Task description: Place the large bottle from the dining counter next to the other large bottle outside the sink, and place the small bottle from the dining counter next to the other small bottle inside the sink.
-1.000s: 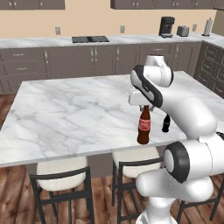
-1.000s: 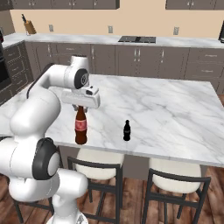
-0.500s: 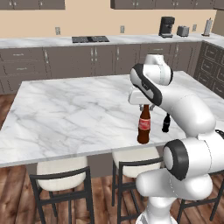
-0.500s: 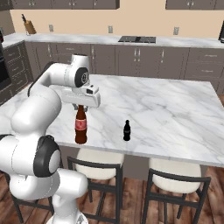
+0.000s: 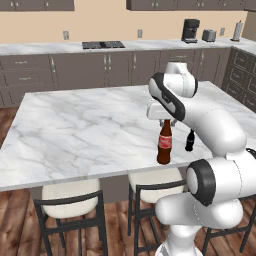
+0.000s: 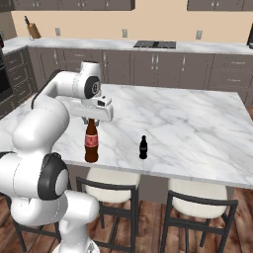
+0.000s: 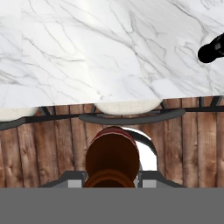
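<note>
Comparing with the frames from 1 second and half a second before, nothing has visibly shifted: the arm, both bottles and the camera views sit as they did.

The end effector (image 5: 166, 121) hangs straight down over the large brown bottle (image 5: 164, 142), its jaws drawn narrow around the bottle's neck just under the cap. From the right base view the end effector (image 6: 90, 120) likewise sits on the top of the large brown bottle (image 6: 91, 141), which is upright with its red label facing outward. From the hand view, the brown bottle (image 7: 112, 159) rises between the 2 fingers (image 7: 72, 179) at the bottom, its shoulder and neck seen from above. Its base is clear of the marble.

That bottle is held in the air just off the front edge of the white marble table (image 5: 75, 130), above 2 cushioned stools (image 5: 70, 192). The small black bottle (image 5: 190, 141) stands upright on the same table, near the large one but apart from it, also close to the front edge (image 6: 143, 147).
</note>
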Available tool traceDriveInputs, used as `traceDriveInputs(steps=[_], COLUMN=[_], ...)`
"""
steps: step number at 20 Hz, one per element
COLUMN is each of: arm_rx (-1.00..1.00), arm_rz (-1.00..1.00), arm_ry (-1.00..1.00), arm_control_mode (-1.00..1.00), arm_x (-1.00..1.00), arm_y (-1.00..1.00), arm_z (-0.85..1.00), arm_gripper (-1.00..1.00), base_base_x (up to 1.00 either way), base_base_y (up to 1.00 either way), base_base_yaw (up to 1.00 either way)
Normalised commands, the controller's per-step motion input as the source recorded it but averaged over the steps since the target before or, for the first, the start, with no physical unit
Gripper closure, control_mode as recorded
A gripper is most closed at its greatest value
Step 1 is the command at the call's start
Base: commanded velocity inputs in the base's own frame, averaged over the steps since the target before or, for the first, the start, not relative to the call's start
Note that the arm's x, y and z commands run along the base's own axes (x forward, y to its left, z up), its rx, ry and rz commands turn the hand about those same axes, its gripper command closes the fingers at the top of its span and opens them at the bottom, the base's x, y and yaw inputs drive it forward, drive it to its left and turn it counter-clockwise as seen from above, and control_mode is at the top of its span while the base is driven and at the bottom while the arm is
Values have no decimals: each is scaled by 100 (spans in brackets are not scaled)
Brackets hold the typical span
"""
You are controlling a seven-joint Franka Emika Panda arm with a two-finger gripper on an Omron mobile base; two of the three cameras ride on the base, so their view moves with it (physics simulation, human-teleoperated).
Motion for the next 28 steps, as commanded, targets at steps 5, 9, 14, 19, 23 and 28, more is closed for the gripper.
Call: traceDriveInputs(steps=[5,9,14,19,23,28], arm_rx=[0,0,0,0,0,0], arm_rz=[0,0,0,0,0,0], arm_ry=[0,0,0,0,0,0], arm_control_mode=[100,100,100,100,100,100], arm_x=[0,0,0,0,0,0], arm_y=[0,0,0,0,0,0], arm_z=[0,0,0,0,0,0], arm_gripper=[100,100,100,100,100,100], base_base_x=[-76,-87,-39,0,0,16], base_base_y=[0,-4,-56,-69,-70,-73], base_base_yaw=[-5,-14,-39,-57,-63,-60])
